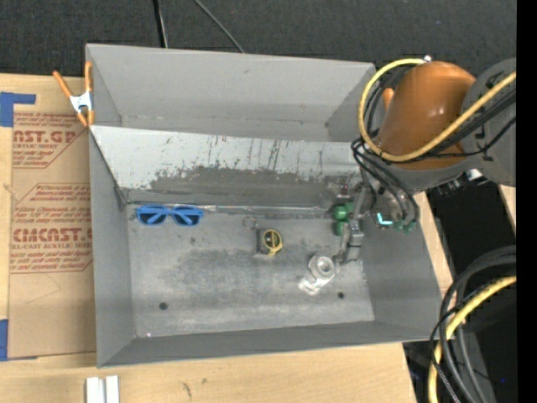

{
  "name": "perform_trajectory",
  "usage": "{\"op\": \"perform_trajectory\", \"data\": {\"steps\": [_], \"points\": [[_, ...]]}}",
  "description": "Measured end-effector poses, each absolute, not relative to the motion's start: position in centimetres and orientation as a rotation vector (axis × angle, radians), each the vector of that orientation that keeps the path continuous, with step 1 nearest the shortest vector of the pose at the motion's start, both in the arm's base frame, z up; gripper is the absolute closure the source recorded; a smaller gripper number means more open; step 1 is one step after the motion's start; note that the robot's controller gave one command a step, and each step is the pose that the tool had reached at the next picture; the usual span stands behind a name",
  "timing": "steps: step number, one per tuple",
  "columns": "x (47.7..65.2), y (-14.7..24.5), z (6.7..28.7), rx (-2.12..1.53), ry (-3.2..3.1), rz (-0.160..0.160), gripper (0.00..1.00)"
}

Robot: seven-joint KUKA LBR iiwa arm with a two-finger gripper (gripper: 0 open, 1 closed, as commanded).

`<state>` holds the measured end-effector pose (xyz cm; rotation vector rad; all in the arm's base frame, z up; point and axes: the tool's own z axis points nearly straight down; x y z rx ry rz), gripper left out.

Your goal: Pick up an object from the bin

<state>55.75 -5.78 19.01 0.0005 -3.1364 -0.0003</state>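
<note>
My gripper (352, 243) hangs low at the right side of the bin, its fingers pointing down just above and to the right of a small clear plastic piece (319, 274) on the bin floor. Nothing shows between the fingers. A small green thing (340, 214) lies close by the gripper's body, near the back right of the floor. A little dark round thing with a yellow rim (270, 241) rests near the middle of the floor, left of the gripper.
Blue toy sunglasses (169, 216) lie at the back left of the floor, against the back wall. The arm with its orange cover and cables hangs over the bin's right wall.
</note>
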Motion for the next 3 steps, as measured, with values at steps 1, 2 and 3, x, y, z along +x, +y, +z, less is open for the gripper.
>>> {"op": "perform_trajectory", "data": {"steps": [1, 2, 3], "points": [[53.5, -8.6, 7.6, 0.596, -3.080, -0.003, 0.00], [53.7, -8.6, 7.9, 0.598, -3.085, 0.000, 1.00], [54.0, -11.1, 22.3, 0.653, -3.083, 0.007, 1.00]]}}
